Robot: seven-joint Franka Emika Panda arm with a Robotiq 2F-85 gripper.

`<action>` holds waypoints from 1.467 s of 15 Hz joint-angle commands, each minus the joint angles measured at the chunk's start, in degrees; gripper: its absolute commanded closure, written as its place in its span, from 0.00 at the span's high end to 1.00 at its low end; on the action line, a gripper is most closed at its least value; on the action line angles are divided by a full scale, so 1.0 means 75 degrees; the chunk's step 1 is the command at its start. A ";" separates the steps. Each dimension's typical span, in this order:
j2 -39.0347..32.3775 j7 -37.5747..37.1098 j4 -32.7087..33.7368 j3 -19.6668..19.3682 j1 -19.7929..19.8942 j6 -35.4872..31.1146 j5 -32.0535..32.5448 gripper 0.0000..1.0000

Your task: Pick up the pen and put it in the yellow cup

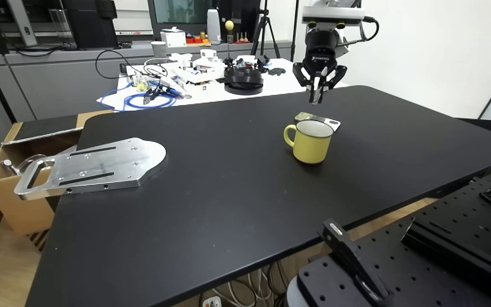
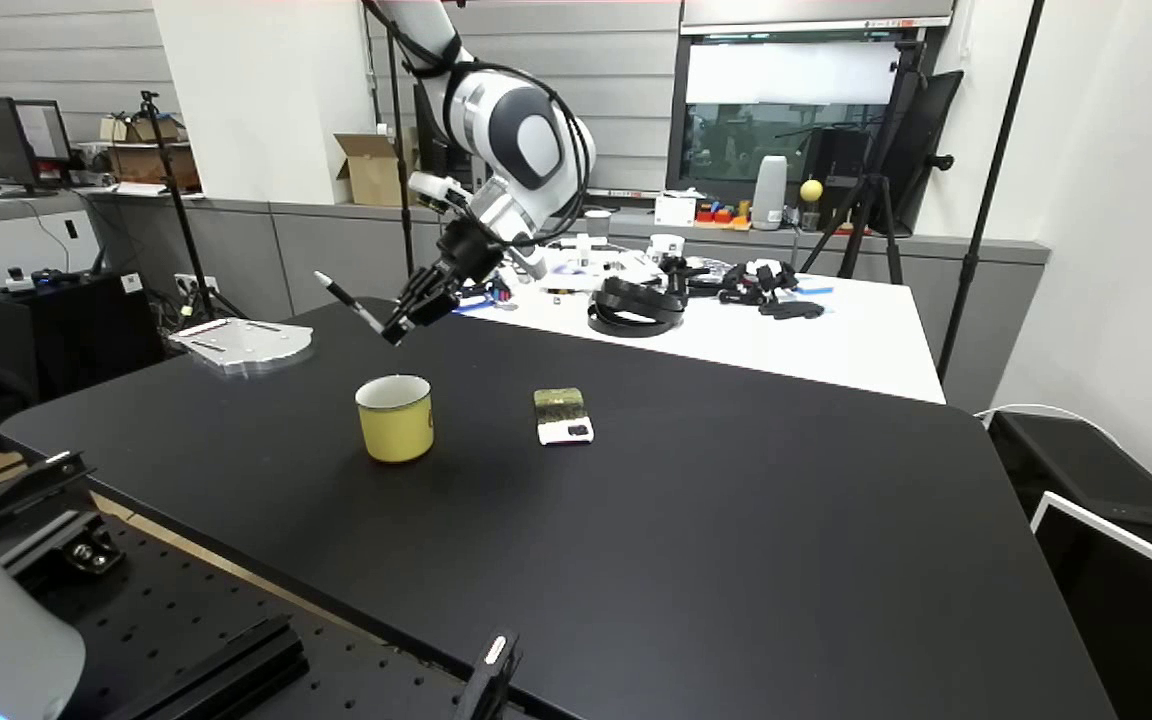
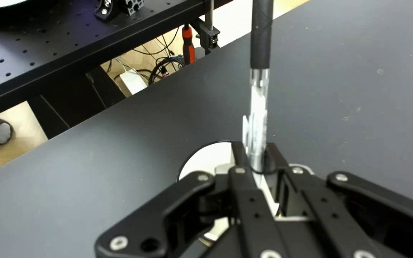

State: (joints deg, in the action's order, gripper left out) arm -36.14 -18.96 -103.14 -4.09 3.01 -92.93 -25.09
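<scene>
The yellow cup [image 1: 311, 147] stands upright on the black table, its handle at the left in this exterior view; it also shows in an exterior view [image 2: 396, 425]. My gripper [image 2: 396, 330] is shut on the pen [image 2: 351, 305] and holds it in the air above the table. The pen is clear with a black end part and sticks out from the fingertips, tilted. In the wrist view the pen [image 3: 258, 104] is pinched between the fingertips [image 3: 255, 154]. The cup's white inside [image 3: 206, 157] shows below and behind the fingers, which partly hide it.
A flat green-and-white object [image 2: 563, 415] lies on the table near the cup, partly behind it in an exterior view [image 1: 333, 123]. A metal plate with a handle [image 1: 109, 162] overhangs the table edge. A black perforated base [image 1: 399, 256] borders the table. A cluttered white table [image 2: 786, 350] stands behind.
</scene>
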 commanded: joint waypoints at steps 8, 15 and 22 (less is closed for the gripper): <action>-0.1082 -0.0203 0.0740 0.0022 0.0520 0.0297 -0.0987 0.04; -0.1504 -0.0231 0.0901 -0.0009 0.0646 0.0389 -0.1274 0.04; -0.1607 -0.0229 0.0952 -0.0075 0.0667 0.0340 -0.1292 0.04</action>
State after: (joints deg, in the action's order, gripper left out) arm -47.19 -19.06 -98.24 -4.42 7.44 -92.11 -33.95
